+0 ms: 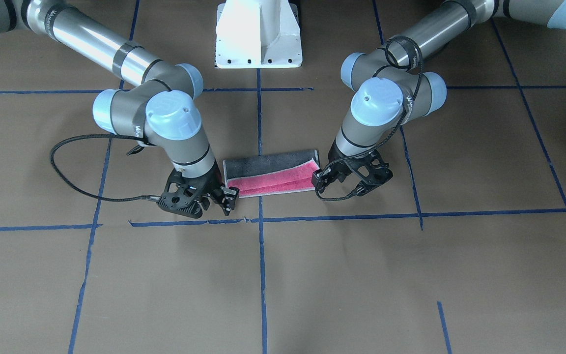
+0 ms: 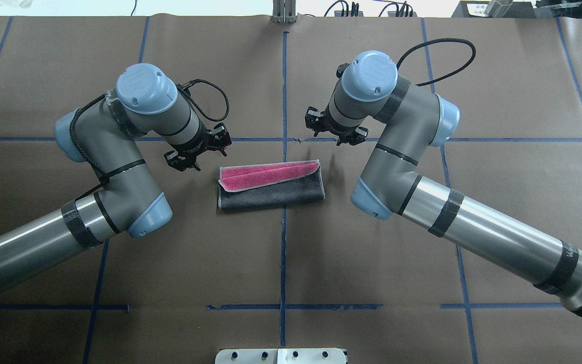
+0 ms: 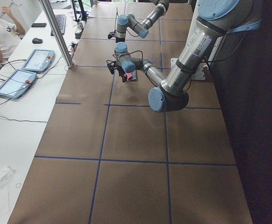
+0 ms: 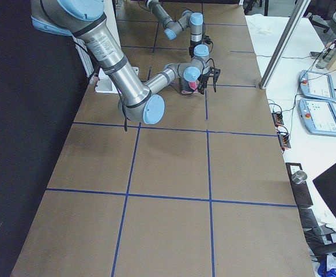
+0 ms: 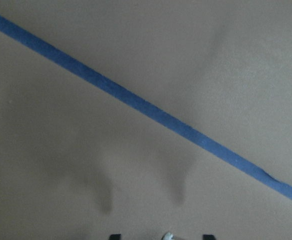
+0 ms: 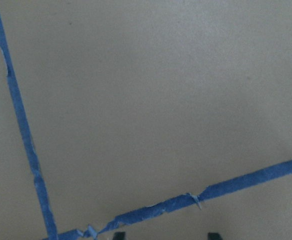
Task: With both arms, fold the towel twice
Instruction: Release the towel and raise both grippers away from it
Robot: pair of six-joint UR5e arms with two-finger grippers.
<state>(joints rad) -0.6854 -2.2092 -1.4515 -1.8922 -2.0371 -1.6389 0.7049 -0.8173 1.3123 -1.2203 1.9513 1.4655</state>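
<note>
The towel (image 2: 271, 183) lies folded once at the table's centre, as a long strip: the grey face is up on the robot's side, with a pink-red band and pale edging along the far side. It also shows in the front view (image 1: 273, 173). My left gripper (image 2: 197, 150) hangs just off the towel's left end, open and empty; it also shows in the front view (image 1: 343, 183). My right gripper (image 2: 335, 130) hangs off the far right corner, open and empty; it also shows in the front view (image 1: 216, 200). Both wrist views show only paper and blue tape between the spread fingertips.
The brown paper table carries a grid of blue tape lines (image 2: 284, 237). The white pedestal base (image 1: 258, 34) stands behind the towel. A metal post (image 3: 56, 32) and the operators' desk with tablets (image 3: 26, 70) lie beyond the far table edge.
</note>
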